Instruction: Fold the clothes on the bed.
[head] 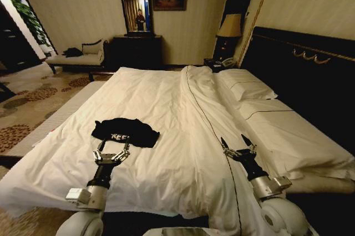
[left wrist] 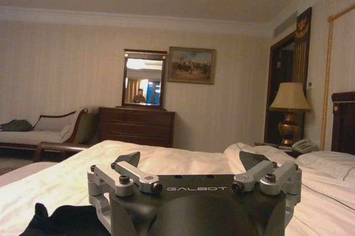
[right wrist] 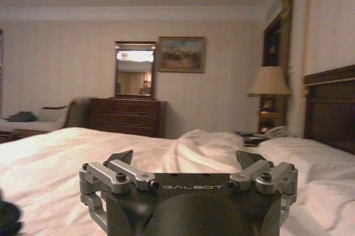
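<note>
Hovering low over the bed [head: 166, 114], my left gripper [head: 111, 150] held its jaws released just short of the crumpled black T-shirt [head: 125, 131]. My right gripper [head: 237, 143], jaws likewise spread, hung over bare duvet [head: 183, 164], well apart from it.

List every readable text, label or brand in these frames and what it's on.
"GALBOT": on the body of the left gripper, left wrist view.
"GALBOT": on the body of the right gripper, right wrist view.
White lettering on the black T-shirt lying crumpled on the bed: partly hidden by folds, readable in part, looks like "KEE".
Painting on the far wall: no legible text.
</note>
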